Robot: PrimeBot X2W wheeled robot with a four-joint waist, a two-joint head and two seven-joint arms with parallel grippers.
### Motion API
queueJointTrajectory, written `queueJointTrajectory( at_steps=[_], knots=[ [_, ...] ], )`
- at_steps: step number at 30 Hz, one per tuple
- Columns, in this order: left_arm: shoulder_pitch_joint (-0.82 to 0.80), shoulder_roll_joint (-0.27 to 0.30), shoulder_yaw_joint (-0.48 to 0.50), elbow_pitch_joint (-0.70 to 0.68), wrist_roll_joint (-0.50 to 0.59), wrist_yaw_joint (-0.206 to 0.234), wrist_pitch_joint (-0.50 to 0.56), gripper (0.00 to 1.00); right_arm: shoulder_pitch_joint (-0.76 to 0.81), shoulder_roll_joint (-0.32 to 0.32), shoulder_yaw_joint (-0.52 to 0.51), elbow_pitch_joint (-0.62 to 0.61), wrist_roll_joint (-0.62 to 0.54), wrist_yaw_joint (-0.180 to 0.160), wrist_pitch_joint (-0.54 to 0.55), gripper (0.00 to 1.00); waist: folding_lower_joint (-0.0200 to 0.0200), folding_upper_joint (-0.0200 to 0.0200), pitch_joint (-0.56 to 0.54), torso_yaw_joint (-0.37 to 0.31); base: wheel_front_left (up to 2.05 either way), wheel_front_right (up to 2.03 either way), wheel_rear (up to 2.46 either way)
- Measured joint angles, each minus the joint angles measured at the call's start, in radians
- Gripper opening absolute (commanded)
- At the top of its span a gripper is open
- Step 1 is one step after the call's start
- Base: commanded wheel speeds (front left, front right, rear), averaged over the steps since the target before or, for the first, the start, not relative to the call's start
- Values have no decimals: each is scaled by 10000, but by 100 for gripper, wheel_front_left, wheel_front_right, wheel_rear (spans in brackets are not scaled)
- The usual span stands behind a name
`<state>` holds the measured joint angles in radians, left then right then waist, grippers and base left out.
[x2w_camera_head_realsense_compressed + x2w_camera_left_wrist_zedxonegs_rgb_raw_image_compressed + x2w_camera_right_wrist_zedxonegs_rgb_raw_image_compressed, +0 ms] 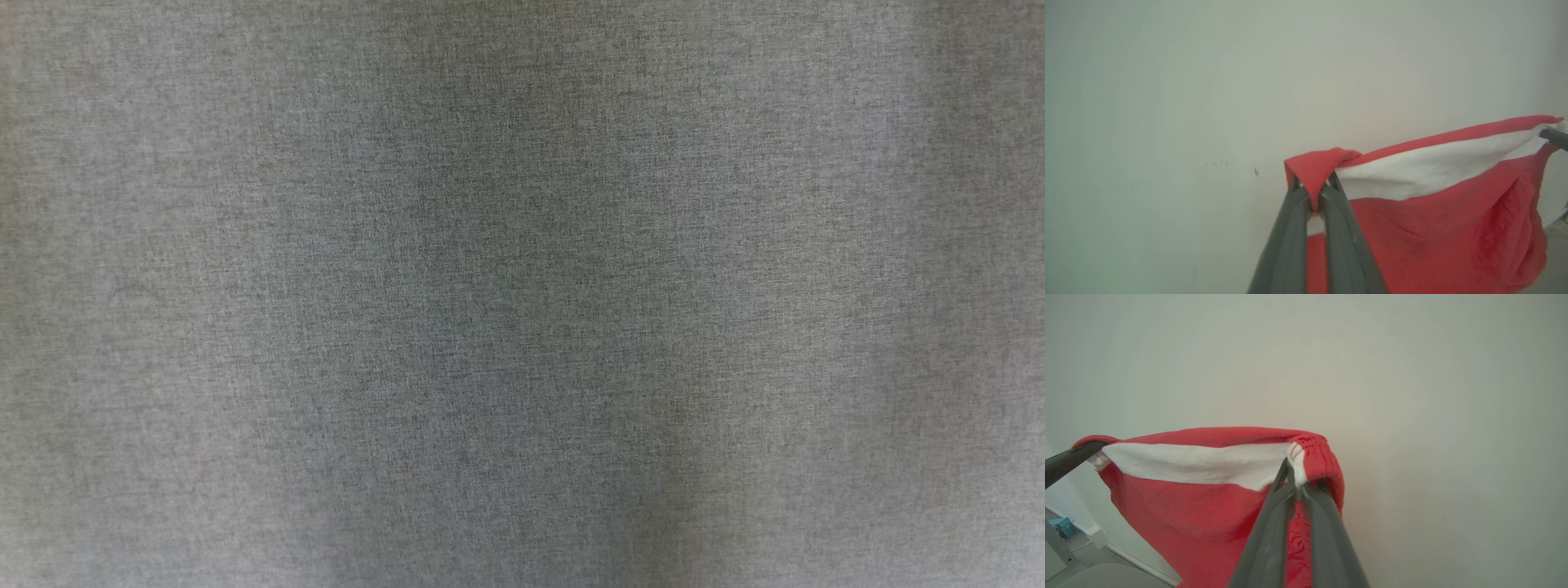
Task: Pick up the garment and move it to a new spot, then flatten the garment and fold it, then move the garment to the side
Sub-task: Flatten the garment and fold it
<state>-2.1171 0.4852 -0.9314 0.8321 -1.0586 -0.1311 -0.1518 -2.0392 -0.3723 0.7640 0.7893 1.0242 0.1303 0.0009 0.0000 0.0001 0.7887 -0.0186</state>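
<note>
The garment is red fleece with a white band along its top edge, and it hangs stretched in the air between both grippers. My left gripper is shut on one red top corner, with the cloth draping down to its right. My right gripper is shut on the other top corner, where red meets white. In the left wrist view a dark fingertip of the right gripper holds the far end. The right wrist view likewise has the left gripper's finger at the far corner.
A plain pale wall stands behind the hanging garment. In the right wrist view a skirting board, a small blue box and a grey surface edge sit low at the left. The head view looks at grey woven cloth.
</note>
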Motion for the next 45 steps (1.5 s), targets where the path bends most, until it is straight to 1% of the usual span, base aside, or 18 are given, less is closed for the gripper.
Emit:
queueJointTrajectory(
  at_steps=[6, 10, 13, 15, 19, 22, 25, 27, 30, 34, 38, 42, 45],
  knots=[
    [-15, -12, -416, 125, -351, 0, -364, 0, -42, -10, 464, 77, 339, 0, -295, 0, -1, 0, -118, -22, 0, 0, 0],
    [566, 109, -579, -42, -773, 0, -650, 0, 314, -171, 886, -186, 575, 0, -443, 0, 0, 0, -314, -41, 0, 0, 0],
    [1280, 410, -752, -384, -1101, 0, -857, 0, 793, -382, 1225, -621, 865, 0, -545, 0, 0, 0, -503, -33, 0, 0, 0],
    [1835, 723, -790, -721, -1200, 0, -966, 0, 1228, -558, 1406, -984, 1118, 0, -644, 0, -1, -1, -644, -20, 0, 0, 0],
    [3395, 1189, -662, -1563, -1452, 0, -1078, 0, 2428, -1083, 1969, -2015, 1620, 0, -784, 0, -1, -1, -983, 36, 0, 0, 0],
    [4760, 1517, 222, -2309, -1327, 0, -1093, 0, 3563, -1494, 2339, -2890, 1988, 0, -1080, 0, -1, -1, -1292, 86, 0, 0, 0],
    [6630, 1649, 1212, -3158, -940, 61, -1118, 0, 4880, -1941, 2748, -3756, 2337, 0, -1413, 0, -3, -2, -1669, 115, 0, 0, 0],
    [8052, 1616, 1733, -3772, -598, 224, -1118, 0, 5799, -2288, 3033, -4314, 2460, 0, -1638, 0, -2, -1, -1950, 130, 0, 0, 0],
    [10047, 1482, 2761, -4759, -165, 587, -1112, 0, 7074, -2706, 3356, -4970, 2685, 0, -1971, 0, -3, -2, -2400, 143, 0, 0, 0],
    [12617, 1103, 3695, -5975, 732, 945, -1118, 0, 8627, -3218, 3693, -5683, 2811, 0, -2303, 0, -4, -3, -3015, 158, 0, 0, 0],
    [14907, 568, 4272, -6673, 1306, 1014, -1120, 0, 10046, -3578, 3937, -6188, 2757, 0, -2483, 0, -4, -3, -3619, 173, 0, 0, 0],
    [16868, 111, 4558, -6968, 1812, 928, -1120, 0, 11504, -3835, 3986, -6571, 2821, 0, -2571, 0, -5, -3, -4214, 172, 0, 0, 0],
    [17967, -138, 4669, -6949, 2180, 765, -1120, 0, 12625, -4002, 3985, -6776, 2821, 0, -2585, 0, -3, -3, -4640, 172, 0, 0, 0]
  ],
)
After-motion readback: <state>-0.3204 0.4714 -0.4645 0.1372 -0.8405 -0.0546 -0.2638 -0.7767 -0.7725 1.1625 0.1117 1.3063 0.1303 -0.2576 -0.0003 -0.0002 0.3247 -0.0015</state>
